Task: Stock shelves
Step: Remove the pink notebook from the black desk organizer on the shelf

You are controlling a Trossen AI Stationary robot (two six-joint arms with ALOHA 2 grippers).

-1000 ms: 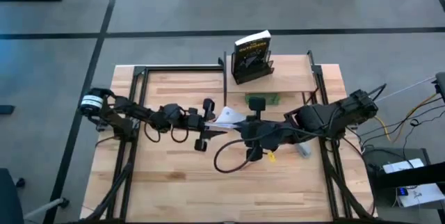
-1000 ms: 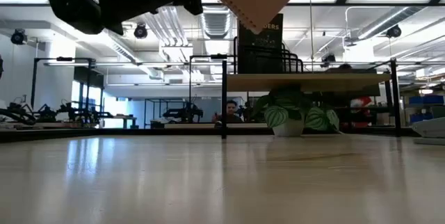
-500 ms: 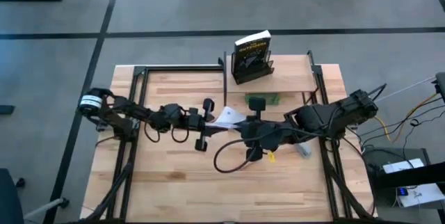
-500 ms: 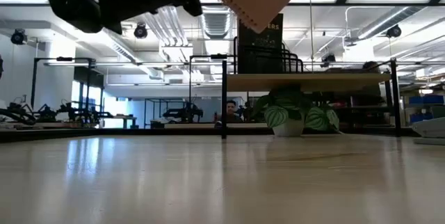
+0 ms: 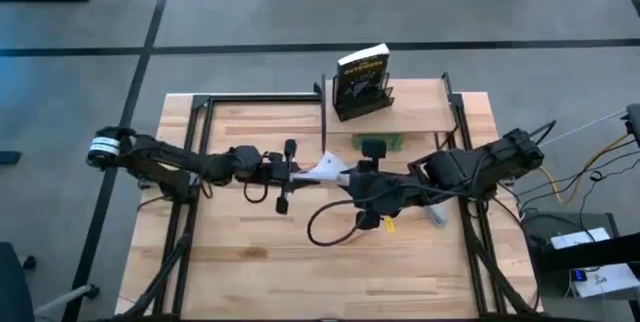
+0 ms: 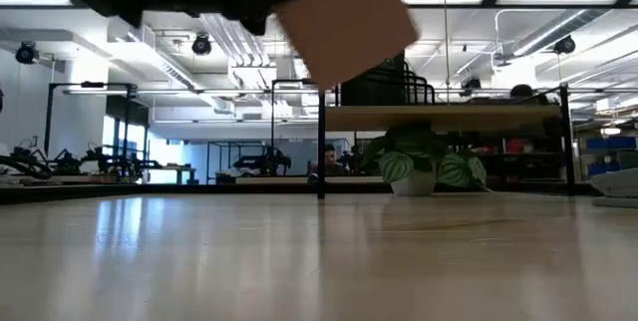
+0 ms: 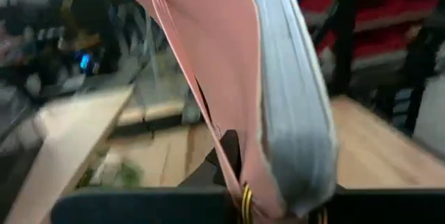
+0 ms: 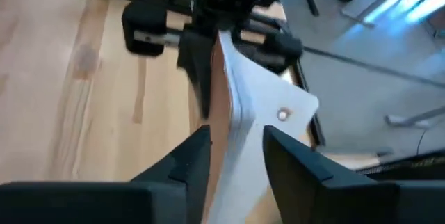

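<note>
Since a second ago your left arm is stretching out straighter, its base joint swinging toward the table's left edge, and the notebook (image 5: 325, 169) it is carrying is tilting, its tan cover now sweeping across the top of the low view instead of showing its spiral edge.

Your left gripper (image 5: 296, 169) is holding above the middle of the tabletop (image 5: 240, 272), its fingers clamped on the notebook's near end. In the left wrist view you are seeing the pink-tan cover (image 7: 208, 57) and the block of white pages (image 7: 295, 106) rising out of the closed jaws. Your right gripper (image 5: 348, 180) is meeting the notebook from the other side; in the right wrist view its two dark fingers (image 8: 184, 165) are standing apart, one on either side of the notebook's edge, and you cannot tell whether they are pressing on it.

Your riser shelf (image 5: 420, 112) is standing at the far edge of the table, right of centre, close behind your right gripper. A black wire rack (image 5: 362, 100) with a dark book (image 5: 362, 70) upright in it is sitting on its left end, and a green leafy plant (image 6: 424, 166) is sitting under the board.
</note>
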